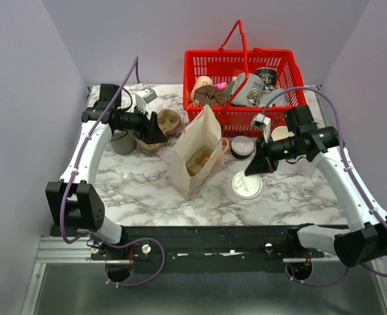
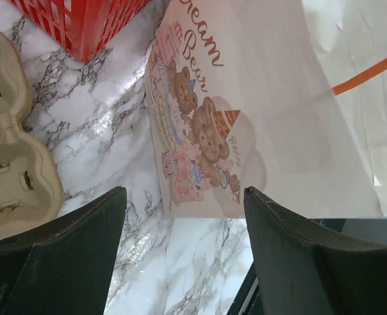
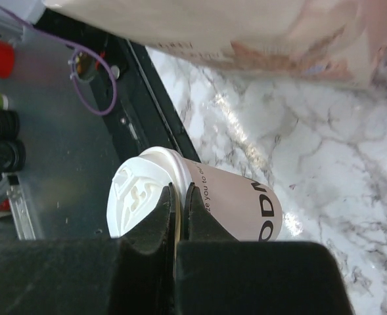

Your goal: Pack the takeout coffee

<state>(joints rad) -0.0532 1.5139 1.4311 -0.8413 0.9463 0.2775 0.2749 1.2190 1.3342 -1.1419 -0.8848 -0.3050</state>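
Lavender walls close in a marble worktop (image 1: 134, 187). From the top camera, a red basket (image 1: 194, 73) sits at its far right corner. An open paper bag (image 1: 196, 154) stands upright mid-worktop, mouth up, probably so the drink can go in from above. The takeout coffee (image 1: 246, 185) hangs in the air from the right gripper, toward the near edge, just right of the bag. The right gripper (image 1: 253, 168) slants down onto it. The left gripper (image 1: 158, 134) hovers near the far left corner beside a pulp cup carrier (image 1: 169, 121), apart from the bag. From the left wrist, the left gripper (image 2: 183, 223) is spread wide and empty, facing the bag's bear-printed side (image 2: 200, 138), seemingly ready to steady it. From the right wrist, the right gripper (image 3: 178, 193) is closed with its tips right at the coffee's lid (image 3: 137, 193) rim. The cup (image 3: 236, 207) shows just beyond. The gripper pinches it by the rim.
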